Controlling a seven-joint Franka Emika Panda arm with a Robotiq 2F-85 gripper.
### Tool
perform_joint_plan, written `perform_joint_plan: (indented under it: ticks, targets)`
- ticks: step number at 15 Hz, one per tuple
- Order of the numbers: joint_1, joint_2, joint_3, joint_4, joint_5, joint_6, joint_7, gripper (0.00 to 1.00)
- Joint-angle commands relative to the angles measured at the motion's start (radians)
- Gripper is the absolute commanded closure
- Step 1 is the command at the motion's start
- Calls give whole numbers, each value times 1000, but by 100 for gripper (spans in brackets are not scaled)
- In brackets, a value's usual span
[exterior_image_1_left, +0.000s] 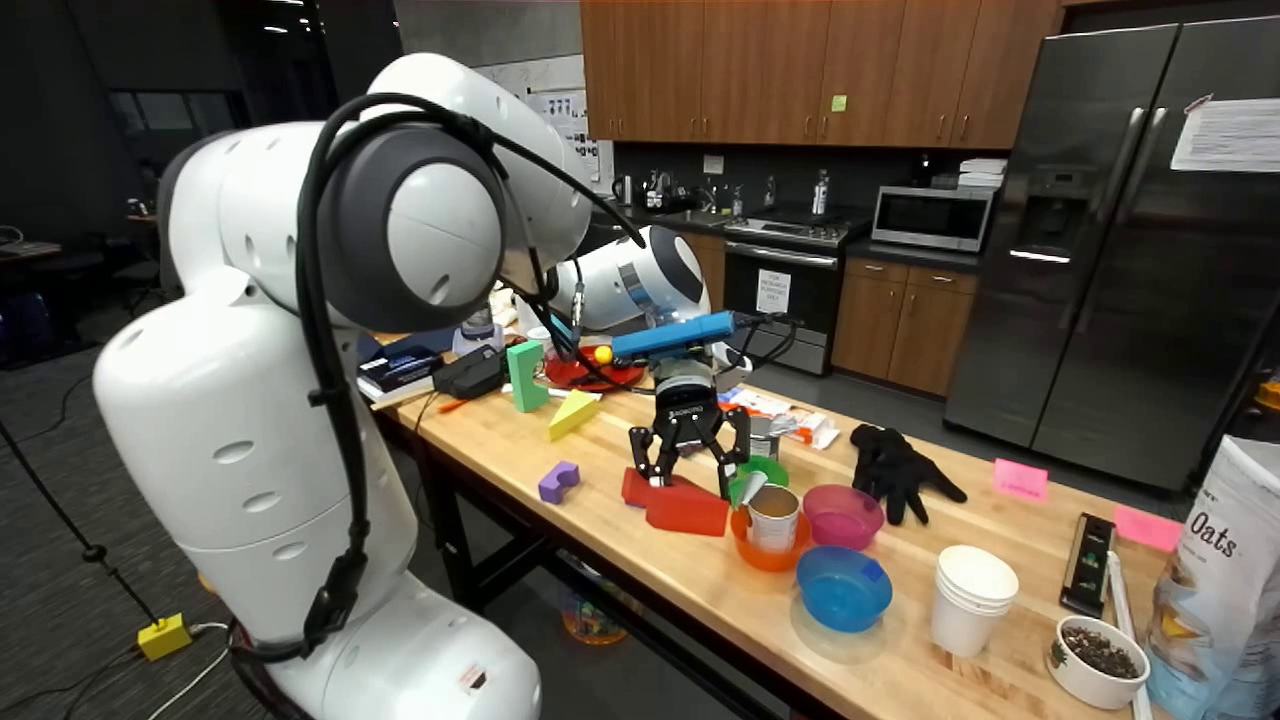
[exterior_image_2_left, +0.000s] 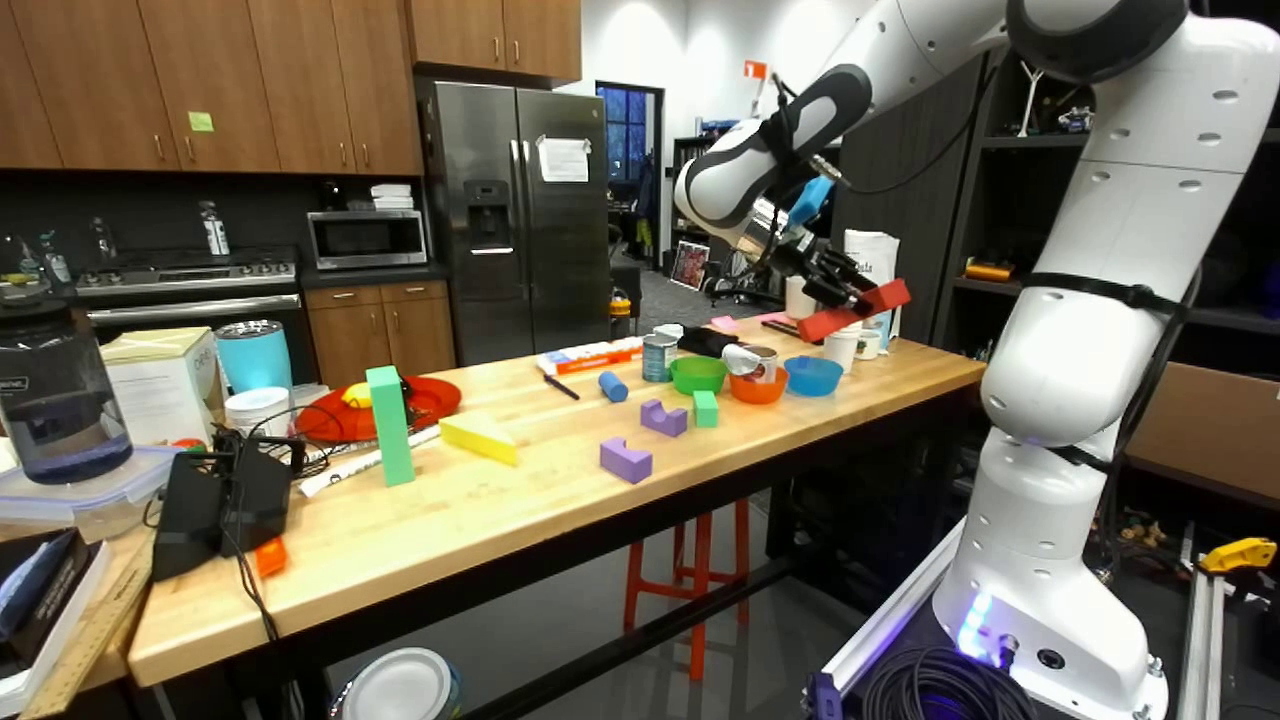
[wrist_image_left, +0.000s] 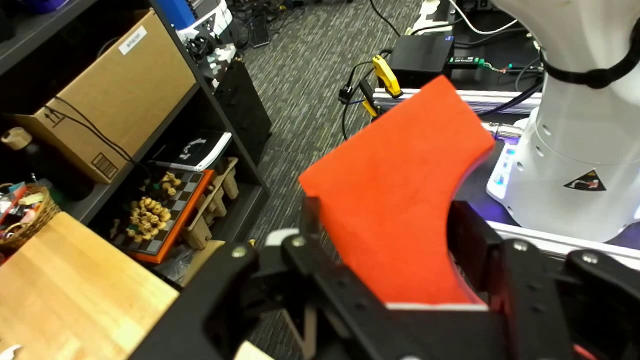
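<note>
Wrist view: red block (wrist_image_left: 397, 185) clamped in tool (wrist_image_left: 385, 222).

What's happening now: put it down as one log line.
gripper: shut on red block | red block: raised, tilted | tall green block: standing on table | yellow wedge: lying on table

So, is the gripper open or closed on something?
Closed on the red block: in the wrist view, the gripper has it between its fingers.
</note>
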Motion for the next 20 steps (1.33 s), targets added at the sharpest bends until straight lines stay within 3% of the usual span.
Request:
perform_joint_plan:
  ticks: [1,2,3,11,20]
  targets:
    - [3,0,-2,1,0,-1,0,36]
    - [3,-1,-2,1,0,-1,0,36]
    - [5,7,-2,3,18,10,6,61]
    - [-95,113,-88,22,4,-35,247,61]
    - [-212,184,-204,66,-32,-216,399,61]
